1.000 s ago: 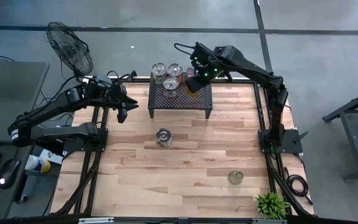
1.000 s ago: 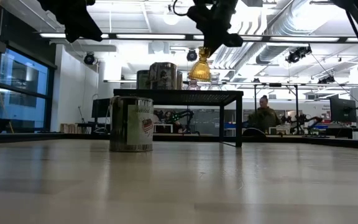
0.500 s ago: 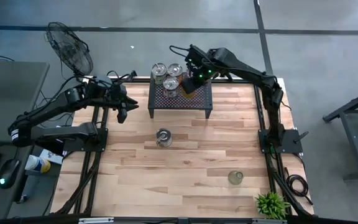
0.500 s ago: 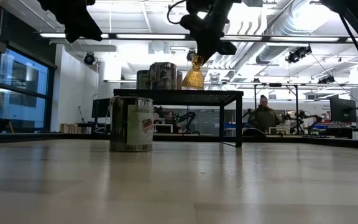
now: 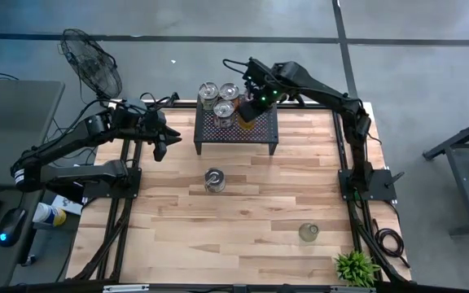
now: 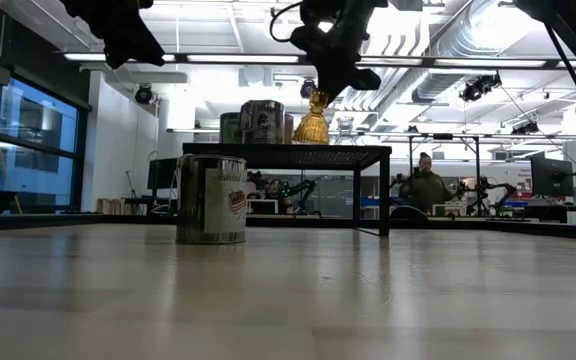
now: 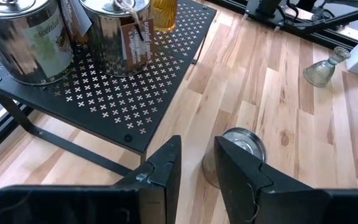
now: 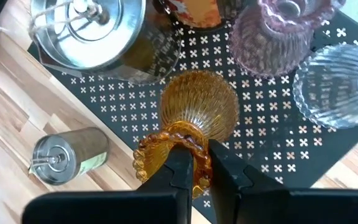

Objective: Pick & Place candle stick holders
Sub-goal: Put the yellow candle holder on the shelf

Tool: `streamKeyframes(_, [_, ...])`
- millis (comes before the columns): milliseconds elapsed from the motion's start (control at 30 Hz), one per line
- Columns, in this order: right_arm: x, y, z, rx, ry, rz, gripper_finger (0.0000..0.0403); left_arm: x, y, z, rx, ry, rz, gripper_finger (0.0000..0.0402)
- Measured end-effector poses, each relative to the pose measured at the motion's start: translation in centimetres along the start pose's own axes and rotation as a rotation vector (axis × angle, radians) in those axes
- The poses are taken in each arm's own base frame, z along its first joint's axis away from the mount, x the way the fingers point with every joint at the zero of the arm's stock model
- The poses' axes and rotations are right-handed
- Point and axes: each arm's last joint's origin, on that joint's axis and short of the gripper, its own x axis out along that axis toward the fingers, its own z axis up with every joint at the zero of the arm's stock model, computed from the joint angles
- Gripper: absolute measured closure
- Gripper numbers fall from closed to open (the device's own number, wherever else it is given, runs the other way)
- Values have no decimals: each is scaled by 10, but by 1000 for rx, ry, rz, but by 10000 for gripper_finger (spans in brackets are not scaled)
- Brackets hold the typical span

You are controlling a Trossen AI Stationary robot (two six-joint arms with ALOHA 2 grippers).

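On the black perforated stand [image 5: 236, 124] at the far side of the worktop [image 5: 243, 220]: three silvery tin holders [image 5: 219, 98] clustered at its left, lids with wick-like loops on top, contents hidden; beside them an amber ribbed glass holder [image 8: 197, 112] turned upside down, mouth on the perforated top, beaded foot up. Clenched on that beaded foot: the right end effector [image 8: 194, 167], fingers pinching either side, reaching over the stand from the far right. Clearest in the right wrist view: a pink ribbed glass holder [image 8: 283, 34] and a clear ribbed glass holder [image 8: 337, 84], both just beside the amber one on the stand. On the bare worktop: a fourth silvery tin [image 5: 214, 180] in front of the stand, and a greenish glass holder [image 5: 308, 233] well apart toward the near right, close to a small green plant [image 5: 355, 267]. Hovering above the worktop's left edge: the left end effector [image 7: 197, 165], fingers parted, grasping nothing. Only in the low view: a person [image 6: 425, 183] in the room behind the stand
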Motion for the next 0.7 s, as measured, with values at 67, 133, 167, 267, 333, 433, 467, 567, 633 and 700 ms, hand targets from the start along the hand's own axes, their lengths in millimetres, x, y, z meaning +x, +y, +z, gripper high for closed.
streamKeyframes(67, [0, 0, 0, -1, 3, 0, 383, 0, 0, 0, 0, 0, 0, 309])
streamKeyframes(133, [0, -1, 0, -8, 2, 0, 383, 0, 0, 0, 0, 0, 0, 309])
streamKeyframes(167, [0, -1, 0, -10, 2, 0, 383, 0, 0, 0, 0, 0, -1, 309])
streamKeyframes(267, [0, -2, 1, -8, 2, 0, 382, 0, 0, 0, 0, 0, -1, 309])
streamKeyframes(333, [1, -2, 1, -8, 6, 0, 381, 0, 0, 0, 0, 0, -1, 309])
streamKeyframes(433, [3, -2, 1, -10, 15, -3, 382, 0, 0, 0, 0, 0, -1, 309])
streamKeyframes(467, [4, -2, 1, -10, 18, -1, 383, 0, 0, 0, 0, 0, -1, 309])
streamKeyframes(567, [4, -2, 0, -9, 28, -1, 382, 0, 0, 0, 0, 0, -1, 309])
streamKeyframes(633, [4, -2, 0, -9, 29, -1, 380, 0, 0, 0, 0, 0, -1, 309])
streamKeyframes(700, [4, -2, 0, -9, 29, -1, 381, 0, 0, 0, 0, 0, -1, 309])
